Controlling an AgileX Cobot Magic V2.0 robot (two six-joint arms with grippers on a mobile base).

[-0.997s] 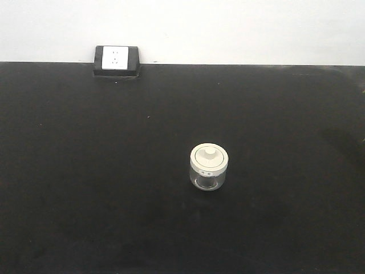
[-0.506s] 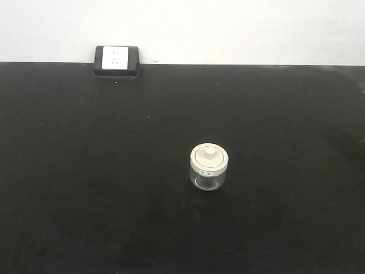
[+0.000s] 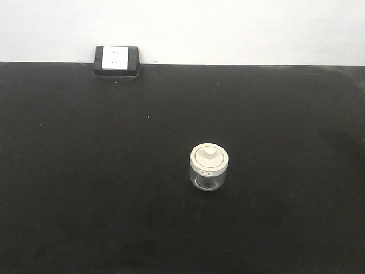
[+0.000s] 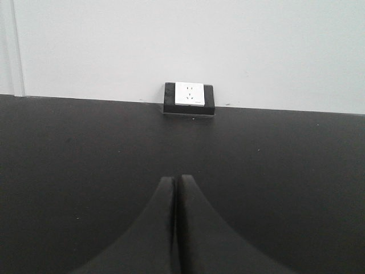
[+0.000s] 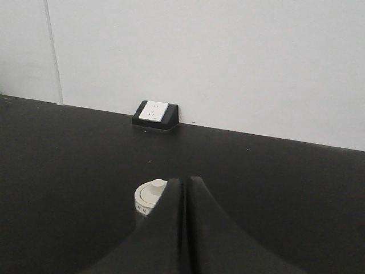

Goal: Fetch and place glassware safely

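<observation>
one jar (image 3: pixel 209 167) stands upright, lid on, right of centre on the black tabletop (image 3: pixel 85 171); a socket (image 3: pixel 116 60) sits at the far edge. left wrist view: left pincer (image 4: pixel 175 181) closed, empty. right wrist view: right pincer (image 5: pixel 185 181) closed, jar just behind it.

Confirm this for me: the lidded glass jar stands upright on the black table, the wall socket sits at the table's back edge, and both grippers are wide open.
Not quite. The glass jar does stand upright on the black table, and the wall socket sits at its back edge. But the left gripper and right gripper are both shut, fingers pressed together, as the two wrist views show.
</observation>
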